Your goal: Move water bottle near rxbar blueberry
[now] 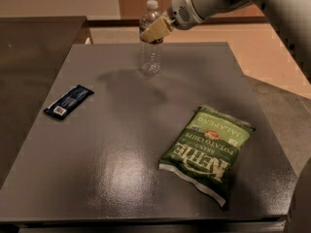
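Grey, matte table with a faint sheen, three items on it. Water bottle stands upright near the far edge, around the middle, white cap up; clear lower body visible, label band partly covered. Pincer sits at the bottle's upper part, its tan fingers pinching the bottle around the label band. Pale arm enters from the upper right and slopes down to the bottle. Cannot tell whether the bottle's base rests on the table or is just clear of it; a soft dark shadow lies on the surface to the bottle's left. Rxbar blueberry lies flat near the left edge, dark blue wrapper angled, white square at its nearer end; well apart from the bottle. Green Kettle jalapeño potato chip bag lies flat at the near right, print upside down from where I stand, well apart from both bottle and bar.
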{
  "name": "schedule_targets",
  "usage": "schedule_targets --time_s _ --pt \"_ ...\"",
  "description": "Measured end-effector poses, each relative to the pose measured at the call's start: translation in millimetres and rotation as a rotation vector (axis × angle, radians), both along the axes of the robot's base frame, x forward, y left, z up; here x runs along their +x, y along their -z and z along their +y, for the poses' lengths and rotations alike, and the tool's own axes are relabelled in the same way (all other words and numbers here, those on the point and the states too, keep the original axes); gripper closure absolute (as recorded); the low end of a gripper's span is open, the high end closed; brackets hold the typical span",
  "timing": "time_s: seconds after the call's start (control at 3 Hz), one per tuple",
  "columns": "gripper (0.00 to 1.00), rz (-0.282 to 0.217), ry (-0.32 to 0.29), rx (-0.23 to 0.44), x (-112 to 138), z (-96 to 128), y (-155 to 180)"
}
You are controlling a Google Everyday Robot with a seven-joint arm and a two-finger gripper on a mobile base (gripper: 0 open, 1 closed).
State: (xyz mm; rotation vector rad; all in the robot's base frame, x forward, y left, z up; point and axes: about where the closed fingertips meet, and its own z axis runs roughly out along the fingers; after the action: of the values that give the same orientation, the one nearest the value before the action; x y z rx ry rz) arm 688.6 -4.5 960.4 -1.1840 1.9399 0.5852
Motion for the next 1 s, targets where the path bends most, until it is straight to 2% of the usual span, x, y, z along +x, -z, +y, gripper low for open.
schedule_targets --time_s 1.0 --pt "1.0 -0.015 -0.074 0.0 -50 58 -12"
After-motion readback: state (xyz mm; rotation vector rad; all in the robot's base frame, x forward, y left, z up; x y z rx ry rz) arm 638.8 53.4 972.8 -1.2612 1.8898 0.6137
